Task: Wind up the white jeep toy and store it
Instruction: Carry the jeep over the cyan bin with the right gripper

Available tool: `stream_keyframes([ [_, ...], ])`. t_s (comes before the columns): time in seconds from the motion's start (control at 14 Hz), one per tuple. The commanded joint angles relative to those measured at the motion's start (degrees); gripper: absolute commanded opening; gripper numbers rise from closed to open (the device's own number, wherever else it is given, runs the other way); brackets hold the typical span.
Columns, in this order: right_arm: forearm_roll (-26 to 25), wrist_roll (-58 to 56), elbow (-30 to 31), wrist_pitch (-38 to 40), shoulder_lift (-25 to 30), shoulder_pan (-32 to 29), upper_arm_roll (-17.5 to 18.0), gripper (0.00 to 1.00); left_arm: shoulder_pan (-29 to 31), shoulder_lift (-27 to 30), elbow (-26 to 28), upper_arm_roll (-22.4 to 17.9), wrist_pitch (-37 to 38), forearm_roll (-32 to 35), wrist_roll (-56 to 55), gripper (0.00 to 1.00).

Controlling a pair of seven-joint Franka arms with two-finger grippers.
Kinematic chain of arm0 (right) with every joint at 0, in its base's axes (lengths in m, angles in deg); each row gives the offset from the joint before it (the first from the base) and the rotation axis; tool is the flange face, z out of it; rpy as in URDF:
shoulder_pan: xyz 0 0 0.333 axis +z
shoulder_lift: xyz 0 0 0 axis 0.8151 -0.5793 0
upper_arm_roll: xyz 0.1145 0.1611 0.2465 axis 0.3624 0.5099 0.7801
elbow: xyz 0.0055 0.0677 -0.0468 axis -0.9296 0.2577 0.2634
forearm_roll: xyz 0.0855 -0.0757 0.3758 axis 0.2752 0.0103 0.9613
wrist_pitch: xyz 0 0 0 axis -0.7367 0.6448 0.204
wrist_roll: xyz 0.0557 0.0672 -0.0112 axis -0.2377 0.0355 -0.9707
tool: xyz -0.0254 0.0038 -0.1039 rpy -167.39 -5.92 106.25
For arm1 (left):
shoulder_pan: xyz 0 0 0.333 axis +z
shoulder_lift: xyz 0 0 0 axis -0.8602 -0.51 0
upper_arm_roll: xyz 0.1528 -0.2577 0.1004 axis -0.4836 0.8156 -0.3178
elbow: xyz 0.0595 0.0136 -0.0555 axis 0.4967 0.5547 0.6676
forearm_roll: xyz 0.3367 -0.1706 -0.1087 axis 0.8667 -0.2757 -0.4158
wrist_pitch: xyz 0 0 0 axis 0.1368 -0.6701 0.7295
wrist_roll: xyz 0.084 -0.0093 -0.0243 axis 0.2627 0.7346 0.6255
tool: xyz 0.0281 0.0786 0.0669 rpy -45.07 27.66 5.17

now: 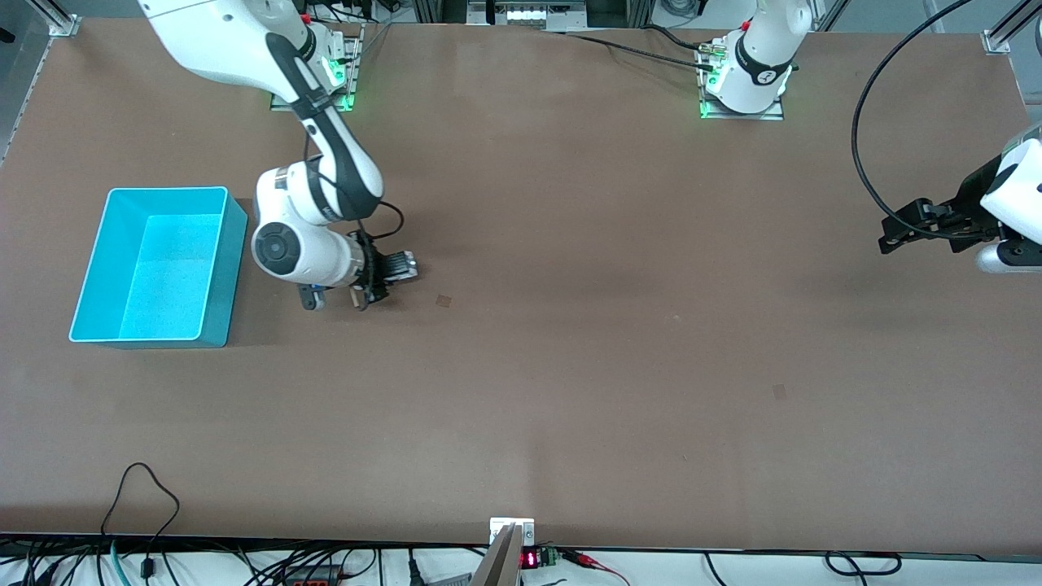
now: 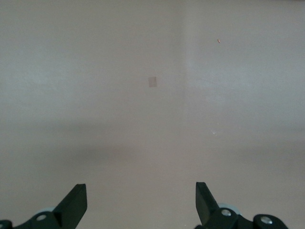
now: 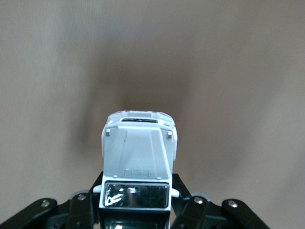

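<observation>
The white jeep toy (image 3: 138, 152) sits between the fingers of my right gripper (image 3: 136, 193), hood pointing away from the wrist and windscreen close to it. In the front view the right gripper (image 1: 389, 275) is shut on the jeep (image 1: 401, 265) low over the table, beside the turquoise bin (image 1: 233, 268) on its left-arm side. I cannot tell whether the wheels touch the table. My left gripper (image 1: 891, 236) is open and empty, waiting over the left arm's end of the table. Its dark fingertips (image 2: 76, 200) stand wide apart over bare tabletop.
The bin is empty and stands toward the right arm's end. A small dark patch (image 1: 443, 300) marks the table beside the right gripper, and another patch (image 1: 779, 391) lies nearer the front camera. Cables run along the table's near edge.
</observation>
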Motion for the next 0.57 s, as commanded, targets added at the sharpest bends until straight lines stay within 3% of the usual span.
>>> stream_keyframes([
  [0.0,-1.53,-9.94,1.12,6.73,5.62,-6.20,0.75,0.10,0.39,0.70,0.06,0.16,0.41,-0.70,1.33,1.00],
  [0.5,-9.52,-45.70,0.86,17.83,14.77,-22.55,0.84,0.10,0.39,0.70,0.15,0.16,0.59,-0.88,1.33,1.00],
])
